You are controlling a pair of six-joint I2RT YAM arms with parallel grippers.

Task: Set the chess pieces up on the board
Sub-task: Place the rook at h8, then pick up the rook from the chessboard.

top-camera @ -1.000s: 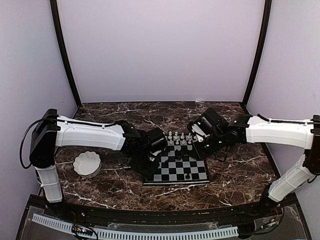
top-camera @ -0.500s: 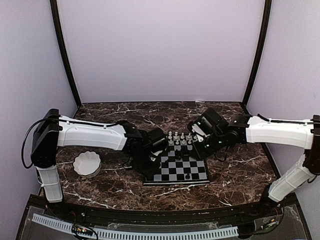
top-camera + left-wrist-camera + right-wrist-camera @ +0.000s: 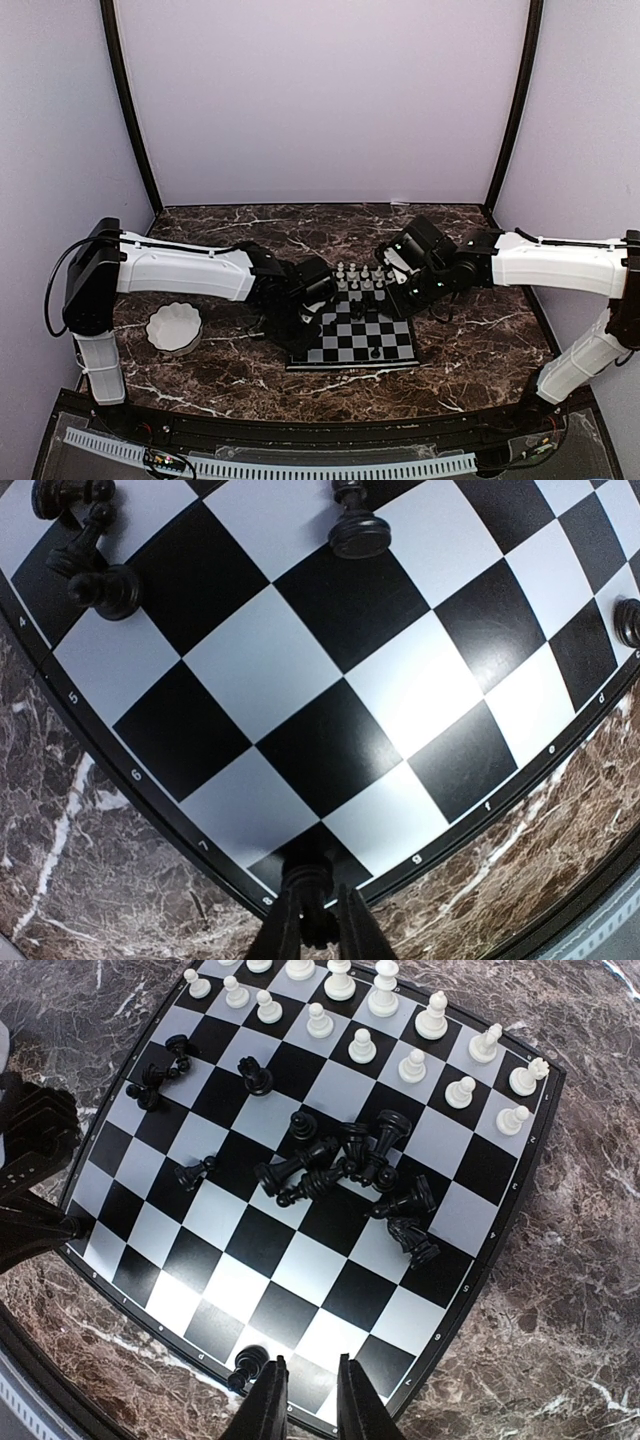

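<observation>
My left pincer squeezes 1 black piece between its tips. My right pincer is a little open, board below.

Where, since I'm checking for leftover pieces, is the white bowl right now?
In the top view, the white bowl sits on the left of the marble table, beside the left arm's base and well left of the chessboard.

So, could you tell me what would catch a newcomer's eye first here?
The black chess pieces lie toppled in a heap mid-board, while the white pieces stand in two neat rows along its far edge. At a corner of the board, the left gripper pinches one black piece.
</observation>
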